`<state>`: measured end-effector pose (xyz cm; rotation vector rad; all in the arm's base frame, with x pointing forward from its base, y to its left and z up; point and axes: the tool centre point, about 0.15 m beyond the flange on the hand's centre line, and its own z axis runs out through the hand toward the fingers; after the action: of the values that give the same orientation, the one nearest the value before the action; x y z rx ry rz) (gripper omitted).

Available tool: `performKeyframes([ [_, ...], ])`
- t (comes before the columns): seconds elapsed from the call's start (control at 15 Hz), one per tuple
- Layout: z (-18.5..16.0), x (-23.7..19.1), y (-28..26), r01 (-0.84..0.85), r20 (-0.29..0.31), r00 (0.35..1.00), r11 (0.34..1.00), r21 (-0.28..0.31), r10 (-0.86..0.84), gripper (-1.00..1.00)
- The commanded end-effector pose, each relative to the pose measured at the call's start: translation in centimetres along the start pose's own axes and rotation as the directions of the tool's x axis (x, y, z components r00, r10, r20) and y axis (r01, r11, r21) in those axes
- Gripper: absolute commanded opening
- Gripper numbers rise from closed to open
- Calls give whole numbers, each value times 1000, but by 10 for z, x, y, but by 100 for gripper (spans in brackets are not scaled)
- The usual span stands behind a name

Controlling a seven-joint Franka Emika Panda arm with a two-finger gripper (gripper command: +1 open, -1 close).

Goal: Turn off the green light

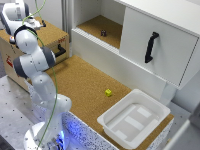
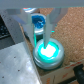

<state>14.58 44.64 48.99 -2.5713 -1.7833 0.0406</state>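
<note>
In the wrist view a round button light (image 2: pixel 47 51) glows bright green in a grey ring on the cork top. My gripper (image 2: pixel 44 41) hangs right over it, its fingers (image 2: pixel 48 25) drawn together with the tips at the lit dome, nothing held. A blue round button (image 2: pixel 37 21) sits just beyond it. In the exterior view my gripper (image 1: pixel 33 23) is over the wooden box (image 1: pixel 52 34) at the exterior view's left; the arm hides the green light there.
The wooden box has a black handle (image 1: pixel 60 50). A white cabinet with a black-handled sliding door stands at the back, with a small dark object (image 1: pixel 103 33) on its shelf. A yellow block (image 1: pixel 108 92) and a white tray (image 1: pixel 134 118) lie on the cork table.
</note>
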Motion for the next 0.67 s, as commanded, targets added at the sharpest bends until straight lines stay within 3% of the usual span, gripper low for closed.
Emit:
performKeyframes([
  [0.0, 32, 9, 20, -53, -18, 998, 998, 43, 54, -100],
  [0.27, 65, 9, 27, -97, 17, 995, 992, 80, 95, -100],
  [0.4, 64, 6, 22, -92, 19, 996, 992, 84, 91, -100],
  [0.6, 7, -11, 28, -121, -97, 988, 992, 34, 124, -100],
])
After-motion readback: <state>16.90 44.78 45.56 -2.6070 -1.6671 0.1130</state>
